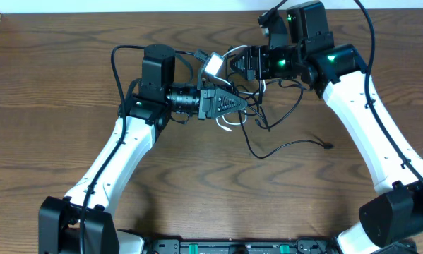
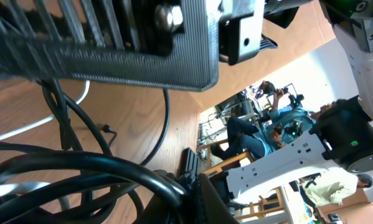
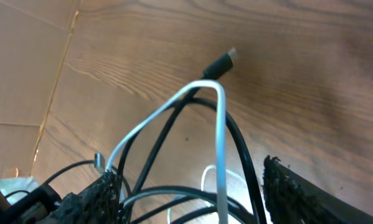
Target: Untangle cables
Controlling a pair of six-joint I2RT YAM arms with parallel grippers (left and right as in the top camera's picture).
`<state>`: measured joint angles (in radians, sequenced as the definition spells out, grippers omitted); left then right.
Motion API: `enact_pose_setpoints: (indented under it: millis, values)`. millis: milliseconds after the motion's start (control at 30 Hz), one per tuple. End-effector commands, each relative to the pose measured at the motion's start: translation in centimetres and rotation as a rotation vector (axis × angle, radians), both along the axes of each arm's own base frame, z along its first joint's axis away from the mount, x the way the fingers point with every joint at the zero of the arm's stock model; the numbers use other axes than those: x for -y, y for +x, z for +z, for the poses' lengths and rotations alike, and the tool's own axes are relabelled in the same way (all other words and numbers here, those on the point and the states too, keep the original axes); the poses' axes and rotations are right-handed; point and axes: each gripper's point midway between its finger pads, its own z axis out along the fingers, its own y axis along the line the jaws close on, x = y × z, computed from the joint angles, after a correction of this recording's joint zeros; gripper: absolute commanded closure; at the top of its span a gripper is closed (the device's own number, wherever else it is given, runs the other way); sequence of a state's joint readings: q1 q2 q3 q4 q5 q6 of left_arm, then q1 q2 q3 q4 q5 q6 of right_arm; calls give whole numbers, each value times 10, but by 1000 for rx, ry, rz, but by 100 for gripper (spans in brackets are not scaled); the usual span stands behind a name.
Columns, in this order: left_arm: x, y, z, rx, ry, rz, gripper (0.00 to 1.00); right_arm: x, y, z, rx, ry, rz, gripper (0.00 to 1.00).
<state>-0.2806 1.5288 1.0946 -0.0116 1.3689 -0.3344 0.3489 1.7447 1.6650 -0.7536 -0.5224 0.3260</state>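
Note:
The cables (image 1: 255, 113), thin black and white cords, form a tangle at the table's middle. One black cord trails right to a small plug (image 1: 328, 146). My left gripper (image 1: 238, 106) reaches into the tangle from the left. In the left wrist view it (image 2: 195, 186) is shut, with black cables (image 2: 99, 165) looping right at its fingers. My right gripper (image 1: 234, 70) hangs just behind the tangle. In the right wrist view it (image 3: 191, 174) is open, with a white cord (image 3: 218, 137) and black cords raised between its fingers (image 3: 89, 199). A black plug (image 3: 220, 63) sticks up in the air beyond.
A wooden table (image 1: 70, 77) holds the work. The right gripper's black ribbed body (image 2: 111, 56) fills the top of the left wrist view, close above the left gripper. A cardboard-coloured edge (image 3: 24, 74) borders the table. The right arm's white link (image 1: 366, 120) slopes along the right side.

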Motion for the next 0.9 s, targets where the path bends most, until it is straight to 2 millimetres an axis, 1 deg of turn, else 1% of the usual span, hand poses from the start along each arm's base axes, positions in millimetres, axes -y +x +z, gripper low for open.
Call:
enact_pose_setpoints:
  millis: [0,67,100,167,233,300,367,433,500,600,667,700,767,800,867]
  values:
    - [-2,-3,10,117,-26,-30,92,6,2,-2,-24,4,-13,29]
    - [-4,4,3,162,1,-1,92,14,4,-4,-40,1,-36,29]
    - [-7,12,-8,163,49,49,92,20,6,-4,-54,4,-58,29]
    - [-15,29,-34,137,175,159,92,36,12,-4,-89,22,-116,31]
    - [-30,41,-66,109,344,268,92,48,15,-2,-108,50,-140,32]
    - [-44,44,-91,96,486,327,92,56,16,3,-125,103,-131,33]
    - [-56,45,-106,96,585,360,92,58,14,6,-141,138,-114,33]
    - [-64,47,-115,105,656,386,92,60,10,4,-160,139,-108,33]
    - [-67,49,-118,115,687,404,92,59,5,1,-179,131,-100,34]
    - [-60,52,-112,142,662,400,92,51,-1,-1,-181,119,-68,34]
    - [-49,52,-102,153,598,385,92,42,-5,-1,-171,109,-36,34]
    - [-45,55,-96,133,561,401,92,39,-7,-1,-164,103,-23,34]
    - [-42,67,-84,31,491,493,92,39,-7,-4,-161,80,-31,34]
    - [-42,74,-78,-49,451,559,92,41,-5,-6,-158,65,-43,34]
    - [-47,86,-74,-254,386,699,92,44,-3,-9,-156,47,-59,34]
